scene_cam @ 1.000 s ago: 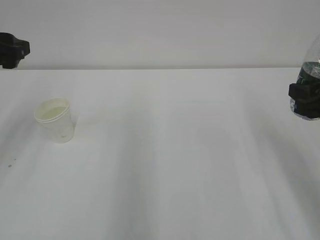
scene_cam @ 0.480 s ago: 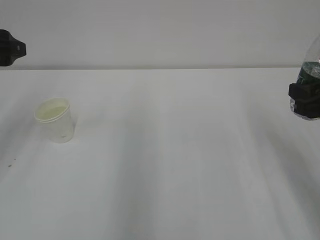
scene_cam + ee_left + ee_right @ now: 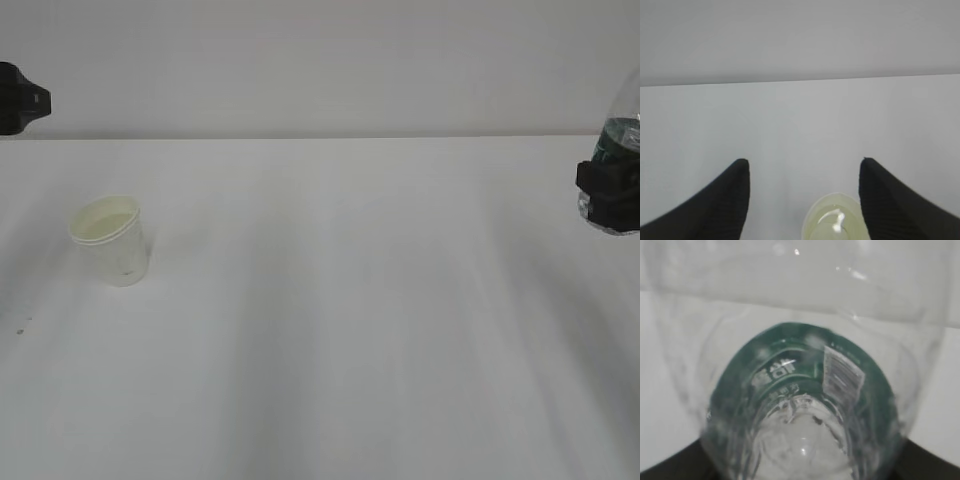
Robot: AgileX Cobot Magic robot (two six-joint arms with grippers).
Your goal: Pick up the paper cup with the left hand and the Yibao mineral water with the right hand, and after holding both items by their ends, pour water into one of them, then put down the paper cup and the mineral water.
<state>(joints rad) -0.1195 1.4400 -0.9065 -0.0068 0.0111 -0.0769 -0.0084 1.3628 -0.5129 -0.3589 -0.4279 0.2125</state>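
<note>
Exterior view: bare white table (image 3: 350, 330); paper cup (image 3: 110, 240) upright, water inside. Left hand (image 3: 802, 200) spread, empty, above cup. Right hand (image 3: 608, 195) far right of cup, clamping Yibao mineral water (image 3: 622, 130).

At the right edge of my exterior view, the Yibao mineral water (image 3: 622, 130) and the right hand (image 3: 609, 195) are cut off. At far left I see only a black stub of the left hand (image 3: 20, 97). My left wrist view crops the paper cup (image 3: 835, 222) at the bottom.
</note>
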